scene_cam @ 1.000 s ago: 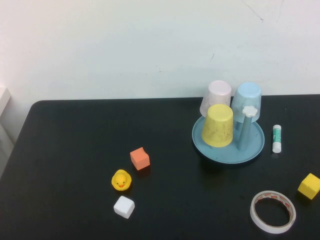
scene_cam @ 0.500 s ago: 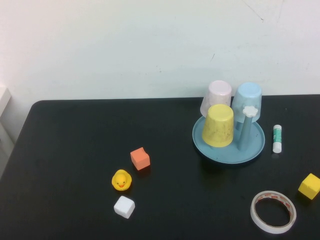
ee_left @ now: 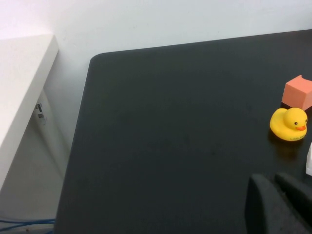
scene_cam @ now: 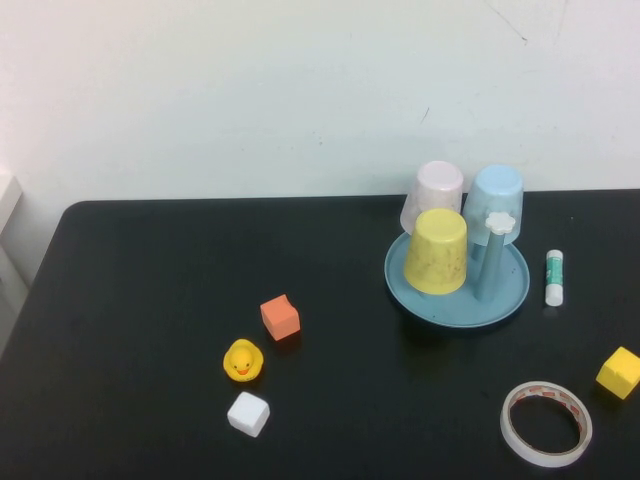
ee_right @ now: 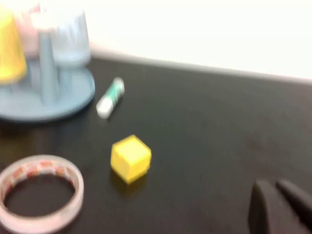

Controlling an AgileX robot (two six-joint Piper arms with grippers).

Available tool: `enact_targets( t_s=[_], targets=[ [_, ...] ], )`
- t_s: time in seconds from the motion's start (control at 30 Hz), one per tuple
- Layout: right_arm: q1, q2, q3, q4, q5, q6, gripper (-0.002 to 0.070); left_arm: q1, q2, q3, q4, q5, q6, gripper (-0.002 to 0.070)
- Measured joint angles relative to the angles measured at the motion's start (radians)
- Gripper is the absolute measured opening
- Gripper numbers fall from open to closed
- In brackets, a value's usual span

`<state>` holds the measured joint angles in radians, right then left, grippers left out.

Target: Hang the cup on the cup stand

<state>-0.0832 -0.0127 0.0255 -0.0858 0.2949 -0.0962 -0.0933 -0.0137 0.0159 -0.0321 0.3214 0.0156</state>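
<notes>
The yellow cup (scene_cam: 437, 250) sits upside down over a peg on the light-blue cup stand (scene_cam: 510, 287) at the table's back right. It also shows at the edge of the right wrist view (ee_right: 9, 48), with the stand (ee_right: 29, 105). One bare peg with a white flower cap (scene_cam: 499, 222) stands beside it. Neither arm shows in the high view. My left gripper (ee_left: 270, 178) is shut and empty, held well above the table. My right gripper (ee_right: 273, 184) is shut and empty, over bare table well away from the stand.
A pink cup (scene_cam: 433, 190) and a light-blue cup (scene_cam: 497, 192) hang upside down at the stand's back. A glue stick (scene_cam: 554, 277), yellow cube (scene_cam: 619, 372) and tape roll (scene_cam: 546, 423) lie at the right. An orange cube (scene_cam: 280, 317), duck (scene_cam: 242, 360) and white cube (scene_cam: 248, 413) lie mid-left.
</notes>
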Motion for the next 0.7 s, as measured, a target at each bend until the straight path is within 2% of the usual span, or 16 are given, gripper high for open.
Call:
enact_targets(
  t_s=[0.7],
  targets=[
    [-0.029, 0.000, -0.006, -0.019, 0.048, 0.083, -0.0001, 0.000, 0.000, 0.000, 0.000, 0.000, 0.000, -0.0001]
  ],
)
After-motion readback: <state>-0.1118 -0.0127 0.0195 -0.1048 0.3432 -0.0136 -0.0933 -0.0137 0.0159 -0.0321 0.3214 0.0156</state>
